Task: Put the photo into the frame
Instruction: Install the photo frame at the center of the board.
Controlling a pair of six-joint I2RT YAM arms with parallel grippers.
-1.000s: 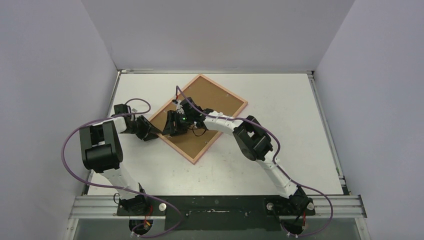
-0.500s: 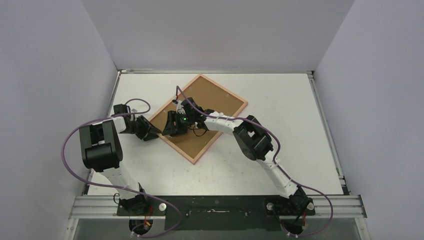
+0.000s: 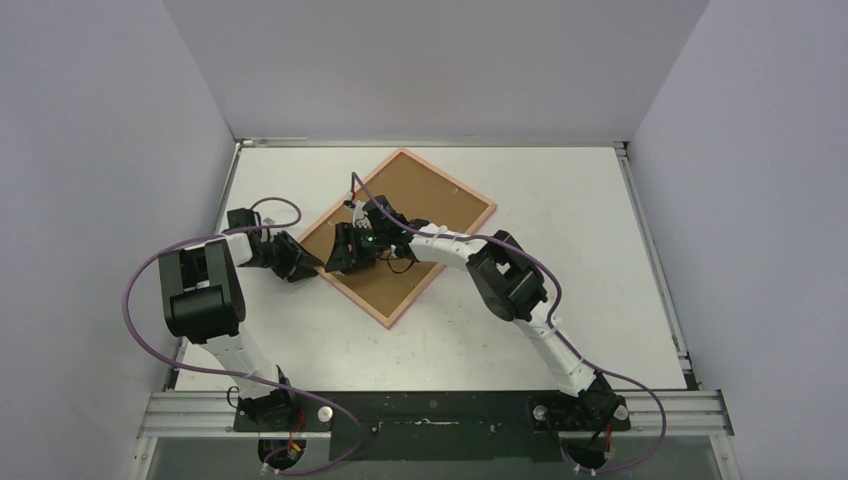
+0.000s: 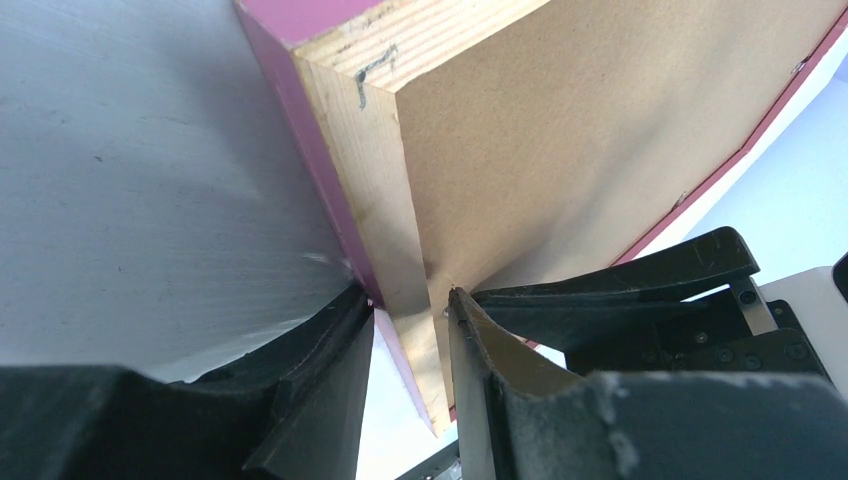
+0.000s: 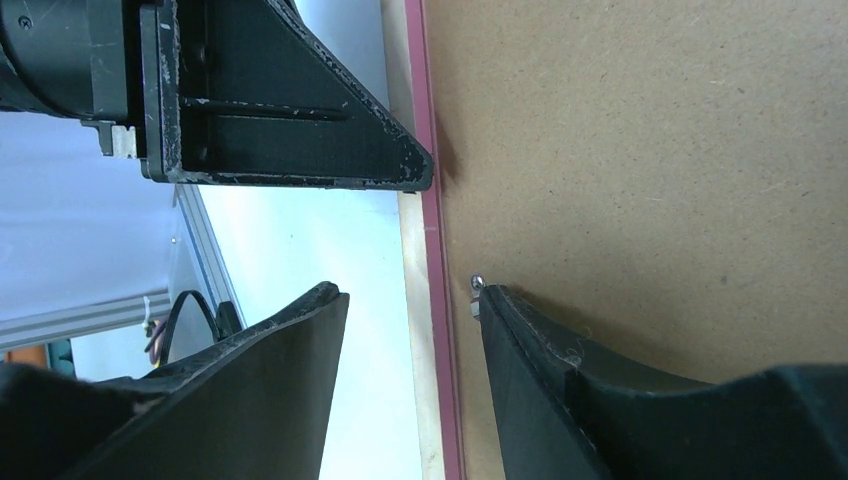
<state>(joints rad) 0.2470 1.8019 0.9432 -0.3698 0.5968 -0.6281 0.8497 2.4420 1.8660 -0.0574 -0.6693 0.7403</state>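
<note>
The frame [image 3: 449, 178] lies back-up and cornerwise on the desk [image 3: 580, 260], with the brown backing panel [image 3: 430, 205] seated in it. The photo is not visible in any view.

The left tool [image 4: 405, 305] is pinched narrow on the frame's rail. The right tool [image 5: 410, 300] is part-open and empty, straddling that rail beside a small metal tab [image 5: 477, 283].

Likely step: working the backing tabs. Next calls for a fine sideways nudge of the tab while the left steadies the frame.
</note>
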